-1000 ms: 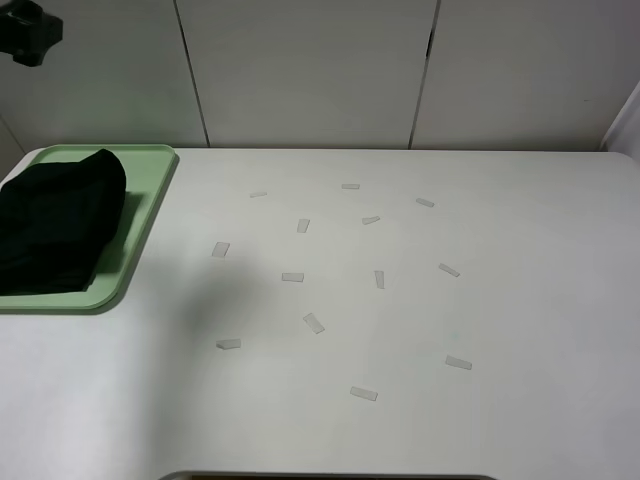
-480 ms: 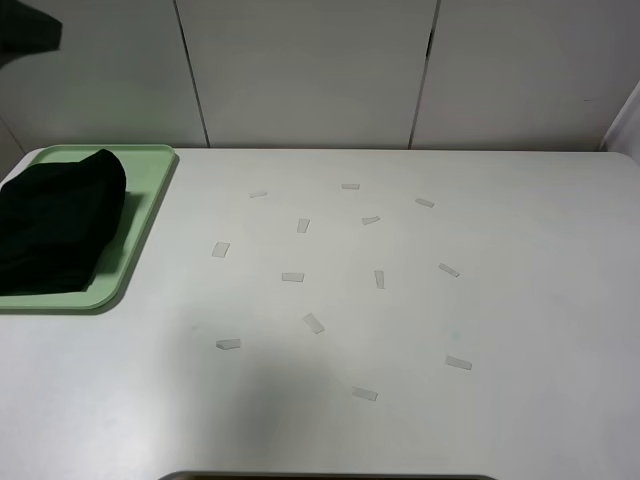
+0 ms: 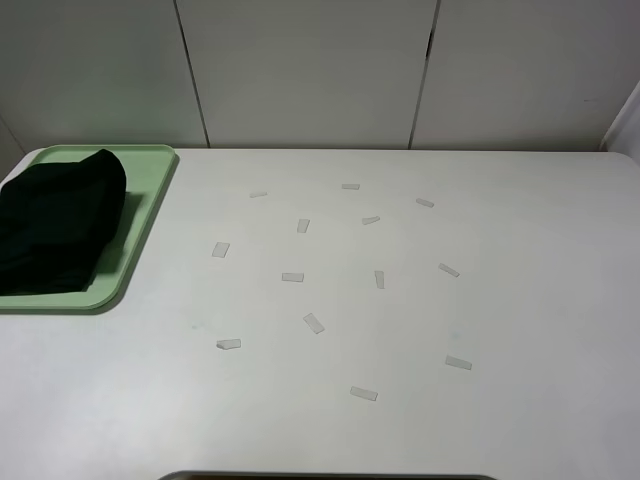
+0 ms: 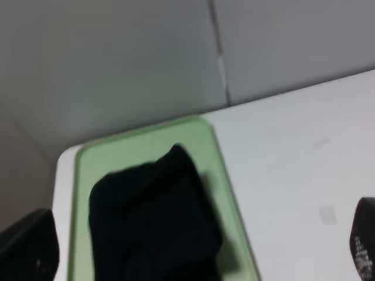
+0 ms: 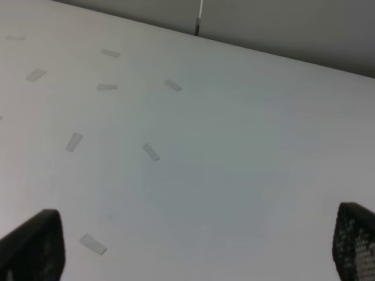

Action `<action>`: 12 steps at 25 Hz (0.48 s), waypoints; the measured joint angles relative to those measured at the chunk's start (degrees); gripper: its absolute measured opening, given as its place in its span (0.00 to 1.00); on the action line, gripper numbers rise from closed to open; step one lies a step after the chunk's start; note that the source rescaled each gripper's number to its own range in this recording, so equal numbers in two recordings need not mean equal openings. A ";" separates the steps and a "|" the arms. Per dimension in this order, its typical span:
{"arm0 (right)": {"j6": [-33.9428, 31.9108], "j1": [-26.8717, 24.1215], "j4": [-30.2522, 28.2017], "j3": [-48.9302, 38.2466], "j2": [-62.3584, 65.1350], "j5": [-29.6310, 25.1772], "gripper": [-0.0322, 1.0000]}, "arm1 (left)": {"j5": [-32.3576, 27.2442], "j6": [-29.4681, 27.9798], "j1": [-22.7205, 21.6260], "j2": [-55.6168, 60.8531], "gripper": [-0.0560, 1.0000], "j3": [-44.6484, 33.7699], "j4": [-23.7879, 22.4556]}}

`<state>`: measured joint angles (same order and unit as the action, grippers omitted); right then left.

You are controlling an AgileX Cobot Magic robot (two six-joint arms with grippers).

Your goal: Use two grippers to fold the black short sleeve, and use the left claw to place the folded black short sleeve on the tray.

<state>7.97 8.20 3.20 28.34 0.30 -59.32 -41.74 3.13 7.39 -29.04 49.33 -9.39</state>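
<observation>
Now, high view: the black short sleeve [image 3: 55, 222] lies folded in a bundle on the tray [image 3: 143, 205], at the far left of the counter [image 3: 520, 300]. Small white paper scraps [image 3: 292, 277] are dotted over the middle of the counter. No arm shows in this view.
Left wrist view: the left claw [image 4: 199, 249] hangs high up, back from the tray [image 4: 143, 137], with its jaws spread wide and nothing between them. The shirt [image 4: 152, 222] sits ahead of it and well below, inside the green rim. Its long side seems to run along the tray's long side, but the picture is blurry.
Right wrist view: the right gripper [image 5: 193, 246] looks down at bare counter [image 5: 246, 146] and paper scraps [image 5: 150, 151]. Its jaws are wide apart and empty. No shirt or tray shows here.
Which arm is nearer: the left one, by a lot. The right one is well apart from the shirt.
Job: it looks finished, because the folded shirt rests on the tray and both jaws have let go.
</observation>
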 joint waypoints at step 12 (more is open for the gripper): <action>0.00 0.00 0.00 0.00 0.00 0.00 1.00 | -10.89 0.20 -5.75 22.26 1.00 -10.59 -1.33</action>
<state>7.97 8.20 3.20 28.34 0.30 -59.32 -52.64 3.33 1.64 -6.77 38.74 -10.72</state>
